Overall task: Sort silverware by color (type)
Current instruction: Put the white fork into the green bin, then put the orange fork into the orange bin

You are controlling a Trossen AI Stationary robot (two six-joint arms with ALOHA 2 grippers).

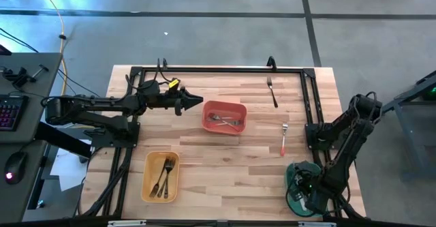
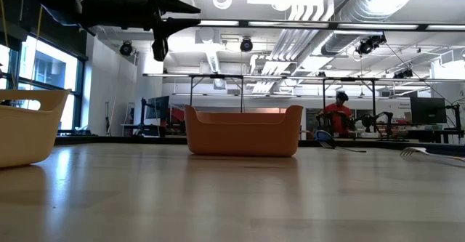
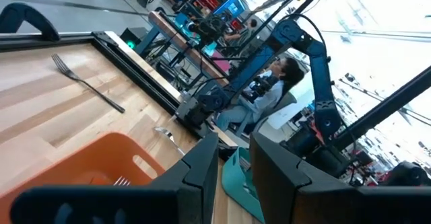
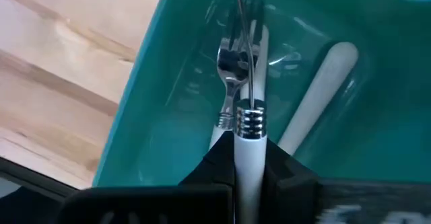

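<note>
My right gripper (image 1: pixel 304 190) (image 4: pixel 249 173) reaches down into the green bin (image 1: pixel 294 174) (image 4: pixel 168 62) at the table's near right corner, shut on a white-handled fork (image 4: pixel 250 126). Other white-handled utensils (image 4: pixel 316 96) lie in that bin. My left gripper (image 1: pixel 199 101) (image 3: pixel 236 173) hovers beside the red bin (image 1: pixel 223 116), narrowly open and holding nothing. That red bin holds utensils (image 1: pixel 228 122). Dark forks (image 1: pixel 163 174) lie in the yellow bin (image 1: pixel 161 176). A dark fork (image 1: pixel 272 92) and a red-handled fork (image 1: pixel 284 140) lie flat on the table. My right gripper pinches the white handle (image 4: pixel 249 146) of the fork between its two fingers, just behind the ringed metal collar. The fingers lie along the fork. Its thin metal neck (image 4: pixel 241 22) sticks out ahead of the fingers into the green bin, above the utensils lying there.
A black frame (image 1: pixel 218 70) runs along the table's far edge and down both sides. Bare wood (image 1: pixel 231 172) spreads between the yellow and green bins. In the low view the red bin (image 2: pixel 243 131) stands mid-table and a person (image 2: pixel 338 115) sits far behind.
</note>
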